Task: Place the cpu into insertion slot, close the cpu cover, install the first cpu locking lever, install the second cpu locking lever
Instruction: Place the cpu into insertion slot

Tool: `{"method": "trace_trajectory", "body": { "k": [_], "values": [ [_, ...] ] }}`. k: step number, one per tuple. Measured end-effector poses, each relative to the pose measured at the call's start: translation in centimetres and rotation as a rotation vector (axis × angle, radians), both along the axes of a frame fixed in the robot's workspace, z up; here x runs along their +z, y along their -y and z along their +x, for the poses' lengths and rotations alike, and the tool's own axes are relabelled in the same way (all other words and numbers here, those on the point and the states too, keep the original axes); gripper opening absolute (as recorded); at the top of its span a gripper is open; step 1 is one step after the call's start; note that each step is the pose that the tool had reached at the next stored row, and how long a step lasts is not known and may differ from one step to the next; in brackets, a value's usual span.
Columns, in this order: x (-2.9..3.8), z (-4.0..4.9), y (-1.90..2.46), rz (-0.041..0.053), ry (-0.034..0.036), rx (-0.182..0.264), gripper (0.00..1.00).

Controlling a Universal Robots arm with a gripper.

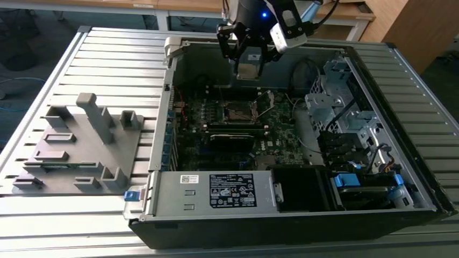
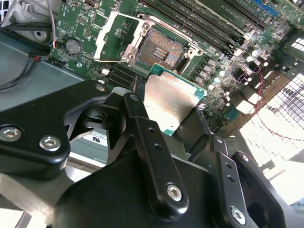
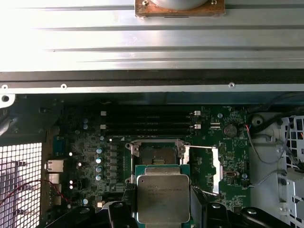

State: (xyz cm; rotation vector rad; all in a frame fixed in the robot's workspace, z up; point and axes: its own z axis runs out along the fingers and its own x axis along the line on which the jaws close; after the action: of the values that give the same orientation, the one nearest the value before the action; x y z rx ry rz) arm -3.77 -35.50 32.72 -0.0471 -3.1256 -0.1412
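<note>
My gripper hangs above the open computer case, shut on the cpu, a flat square chip with a dull silver face and green edge. In the second wrist view the cpu sits between the black fingers, held over the board. The insertion slot lies bare below it, a dark square socket edged in silver. The cpu cover, a silver frame with an open middle, is swung open to one side of the socket. In the first wrist view the cpu hovers close to the slot, with the cover beside it.
The case lies open on a ribbed metal table. Long black memory slots run beside the socket. A grey fixture block stands at the exterior view's left. Drive cages and cables fill the case at the exterior view's right.
</note>
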Motion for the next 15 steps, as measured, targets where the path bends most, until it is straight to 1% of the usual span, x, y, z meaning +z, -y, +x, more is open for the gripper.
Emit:
{"method": "trace_trajectory", "body": {
  "k": [2, 5, 6, 12, 14, 15],
  "values": [
    [-0.03, -0.01, 0.0, -0.0002, -0.0001, -0.02, 0.54],
    [-0.11, 0.0, 0.0, -0.0002, -0.0002, -0.074, 0.54],
    [-0.11, 0.0, 0.0, -0.0003, -0.0002, -0.086, 0.54],
    [-0.12, 0.0, 0.0, -0.0001, -0.0001, -0.088, 0.54],
    [-0.13, 0.0, 0.0, -0.0003, -0.0001, -0.098, 0.54],
    [-0.15, -0.01, 0.0, -0.0002, -0.0001, -0.11, 0.54]
  ]
}}
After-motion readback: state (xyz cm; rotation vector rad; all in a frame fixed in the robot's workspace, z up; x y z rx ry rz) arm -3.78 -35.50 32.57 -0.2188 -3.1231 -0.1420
